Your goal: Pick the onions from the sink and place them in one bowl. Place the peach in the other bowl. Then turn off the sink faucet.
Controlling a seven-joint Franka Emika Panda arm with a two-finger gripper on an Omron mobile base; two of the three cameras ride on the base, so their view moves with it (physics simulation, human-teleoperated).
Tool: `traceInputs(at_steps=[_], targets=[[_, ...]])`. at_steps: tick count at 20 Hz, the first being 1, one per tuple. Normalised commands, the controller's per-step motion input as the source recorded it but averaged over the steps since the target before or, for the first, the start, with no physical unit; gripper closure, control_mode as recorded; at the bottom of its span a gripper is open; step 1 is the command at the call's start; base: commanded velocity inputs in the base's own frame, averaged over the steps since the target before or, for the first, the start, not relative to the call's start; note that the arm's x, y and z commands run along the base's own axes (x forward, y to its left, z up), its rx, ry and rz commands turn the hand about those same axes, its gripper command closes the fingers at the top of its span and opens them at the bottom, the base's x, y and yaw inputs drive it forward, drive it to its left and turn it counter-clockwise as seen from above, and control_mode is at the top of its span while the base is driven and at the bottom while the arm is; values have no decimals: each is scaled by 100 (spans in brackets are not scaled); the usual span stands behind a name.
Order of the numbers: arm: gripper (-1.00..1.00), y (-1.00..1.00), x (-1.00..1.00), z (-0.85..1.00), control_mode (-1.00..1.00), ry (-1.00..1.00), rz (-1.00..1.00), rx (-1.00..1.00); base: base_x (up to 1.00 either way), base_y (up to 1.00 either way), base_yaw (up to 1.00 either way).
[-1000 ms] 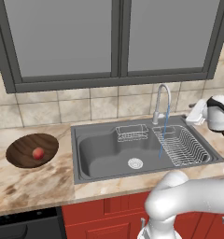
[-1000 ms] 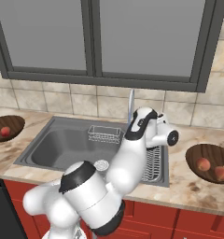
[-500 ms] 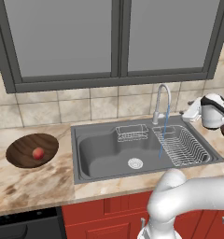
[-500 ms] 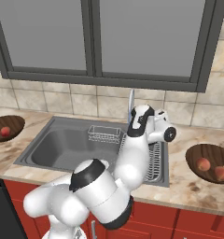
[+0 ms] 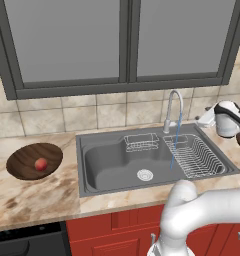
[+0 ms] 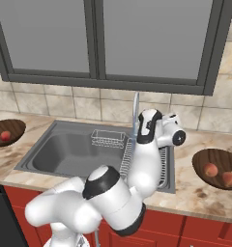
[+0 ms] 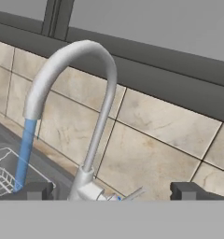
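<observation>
Lever (image 7: 135,192) of the tall chrome gooseneck faucet (image 7: 93,112) lies ahead of the empty, wide-open gripper (image 7: 113,190) fingertips (water still running), jutting toward the right tip.

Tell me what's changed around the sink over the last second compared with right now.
The white arm's gripper has edged leftward toward the tall chrome gooseneck faucet; its open fingers now sit short of the faucet's base and small side lever, gripping nothing. Unchanged: blue water still runs into the grey steel sink, the peach lies in the dark wooden bowl, and two onions lie in the other wooden bowl.
</observation>
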Motion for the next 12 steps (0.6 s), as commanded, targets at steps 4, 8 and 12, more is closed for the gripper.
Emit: traceInputs(at_steps=[4,8,12], targets=[[-100,-11,18,0,-100,0,-5,0,0,0,0],[-100,0,23,0,-100,0,-5,0,0,0,0],[-100,0,13,-6,-100,0,-3,0,0,0,0]])
